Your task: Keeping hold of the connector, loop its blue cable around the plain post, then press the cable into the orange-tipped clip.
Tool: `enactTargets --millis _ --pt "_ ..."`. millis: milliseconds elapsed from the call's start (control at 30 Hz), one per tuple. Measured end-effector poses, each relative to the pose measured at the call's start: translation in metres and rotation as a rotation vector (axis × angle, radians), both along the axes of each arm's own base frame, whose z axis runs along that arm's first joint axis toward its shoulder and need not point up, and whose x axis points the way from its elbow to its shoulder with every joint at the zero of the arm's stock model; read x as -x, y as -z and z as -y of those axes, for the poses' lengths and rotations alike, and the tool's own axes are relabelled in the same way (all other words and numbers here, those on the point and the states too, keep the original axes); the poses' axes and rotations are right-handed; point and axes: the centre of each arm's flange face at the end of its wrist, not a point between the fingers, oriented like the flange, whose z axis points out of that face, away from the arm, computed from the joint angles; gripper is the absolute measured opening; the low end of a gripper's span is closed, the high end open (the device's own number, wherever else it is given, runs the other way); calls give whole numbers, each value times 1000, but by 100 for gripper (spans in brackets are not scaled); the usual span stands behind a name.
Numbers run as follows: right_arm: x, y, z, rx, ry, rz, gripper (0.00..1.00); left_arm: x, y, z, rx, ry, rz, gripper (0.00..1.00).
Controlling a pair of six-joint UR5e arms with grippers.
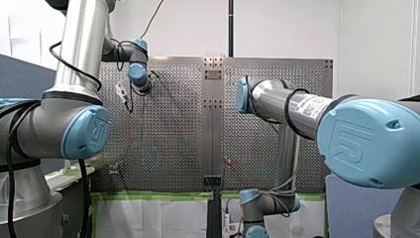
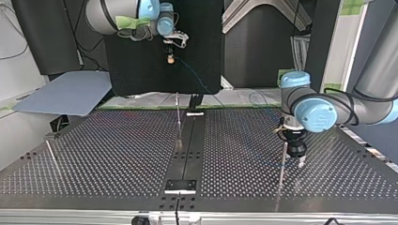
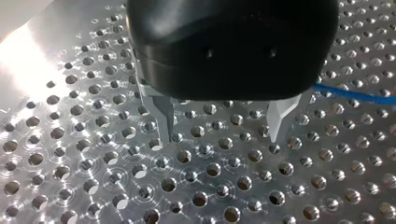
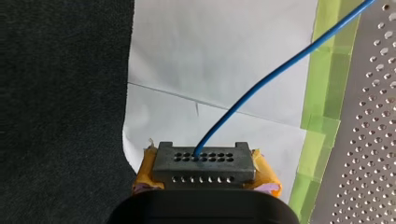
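Since the connector (image 4: 204,162) mustn't be let go, my right gripper (image 4: 205,171) is clamped on it btw. yellow pads (image 4: 145,170), high off the perforated table (image 2: 117,140) at the top view's left, prob. so the blue cable (image 4: 280,70) runs free for looping. Connector: dark grey block w/ two rows of holes, cable leaving one. My left gripper (image 3: 223,127), metal fingers apart & empty, hovers low beside a thin post (image 2: 283,161).

Front, top views opposed across perforated table (image 2: 117,140)
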Motion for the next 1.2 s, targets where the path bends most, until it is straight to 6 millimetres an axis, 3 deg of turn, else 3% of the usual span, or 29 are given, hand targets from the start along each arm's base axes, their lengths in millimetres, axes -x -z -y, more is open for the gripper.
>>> enactTargets --millis 300,900,1200 --pt "-4 -35 -20 -43 -36 -50 0 0 0 0 3 0 1 98" --pt "-23 -115 8 -44 -61 -65 0 1 0 1 7 1 -3 98" --pt "-19 -151 7 -56 -61 -81 0 1 0 1 6 2 -4 98"
